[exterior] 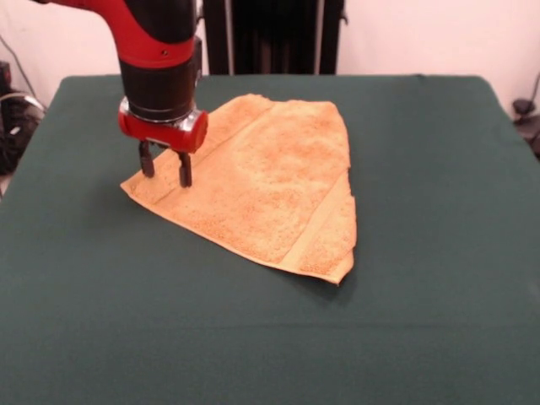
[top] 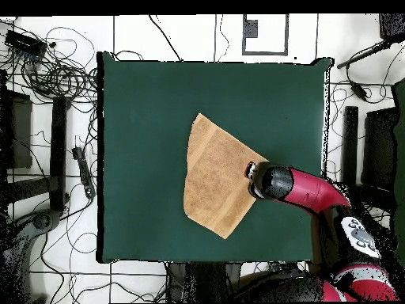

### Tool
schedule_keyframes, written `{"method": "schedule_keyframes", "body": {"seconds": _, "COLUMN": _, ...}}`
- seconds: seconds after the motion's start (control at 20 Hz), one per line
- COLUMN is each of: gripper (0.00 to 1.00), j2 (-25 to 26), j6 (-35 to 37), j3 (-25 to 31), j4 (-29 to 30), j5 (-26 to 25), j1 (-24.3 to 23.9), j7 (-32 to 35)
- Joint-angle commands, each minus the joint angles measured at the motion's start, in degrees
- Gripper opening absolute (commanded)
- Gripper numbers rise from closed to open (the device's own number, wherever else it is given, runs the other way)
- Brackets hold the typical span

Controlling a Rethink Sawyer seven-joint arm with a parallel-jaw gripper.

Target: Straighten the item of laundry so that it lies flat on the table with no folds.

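Observation:
The orange-tan towel (exterior: 270,186) lies on the dark green table (exterior: 253,337), a little toward the far side. Its outline is an uneven four-sided shape, narrow at the far end, and its near right corner (exterior: 337,266) curls up slightly. A band stripe runs along its right edge, another near its left edge. My gripper (exterior: 165,167) is open, its two fingertips pointing down at the towel's left corner, at or just above the cloth. In the overhead view the towel (top: 212,178) sits right of the table's (top: 142,119) middle, and the arm's wrist (top: 269,180) covers the gripper.
The robot's black pedestal (exterior: 270,34) stands behind the table's far edge. In the overhead view, cables (top: 55,71) and dark equipment (top: 59,150) lie on the floor around the table, and the red arm (top: 316,194) reaches in from the lower right.

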Motion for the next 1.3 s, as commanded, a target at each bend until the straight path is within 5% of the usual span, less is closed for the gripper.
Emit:
{"method": "schedule_keyframes", "body": {"seconds": 0.05, "gripper": 1.00, "j2": 2.49, "j6": 8.08, "j3": 8.42, "j4": -2.13, "j5": -4.00, "j1": -0.74, "j7": -8.78}}
{"method": "schedule_keyframes", "body": {"seconds": 1.3, "gripper": 1.00, "j2": 2.16, "j6": 9.22, "j3": 9.91, "j4": -2.56, "j5": -7.50, "j1": -1.44, "j7": -6.99}}
